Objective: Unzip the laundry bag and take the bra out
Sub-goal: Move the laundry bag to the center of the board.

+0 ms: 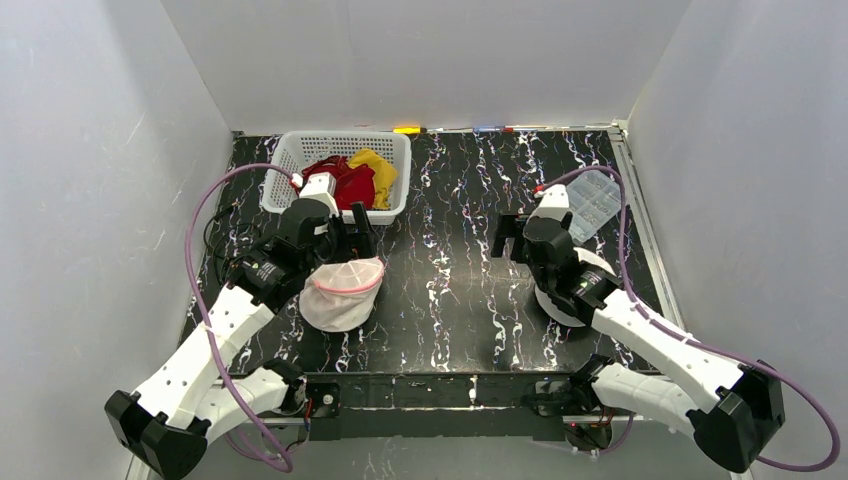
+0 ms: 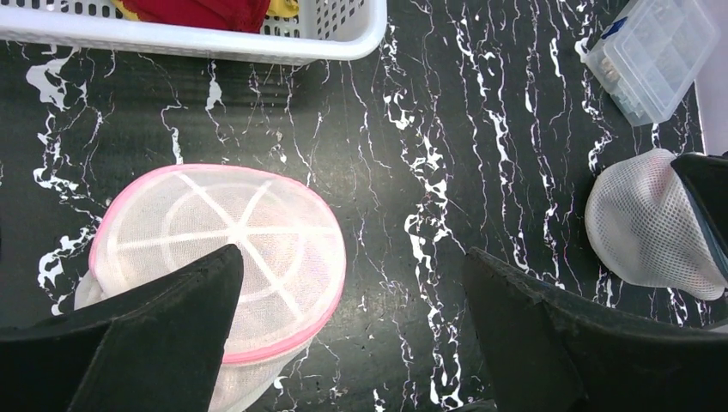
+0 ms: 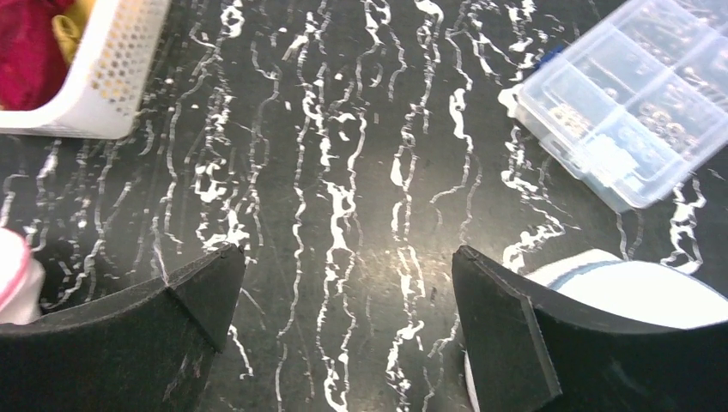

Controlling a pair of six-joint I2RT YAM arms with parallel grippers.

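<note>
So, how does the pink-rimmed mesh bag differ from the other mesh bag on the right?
The pink-rimmed bag has a pink edge and white spoke-like ribs; the right bag shows plain white mesh. The pink-rimmed bag lies beside the left arm; the right bag is partly hidden under the right arm. Both are white mesh, resting on the table.

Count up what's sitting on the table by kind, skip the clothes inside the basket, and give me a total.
Mesh laundry bags: 2 (pink-trimmed bag, white bag)
White basket: 1
Clear plastic compartment box: 1
Total: 4
</note>
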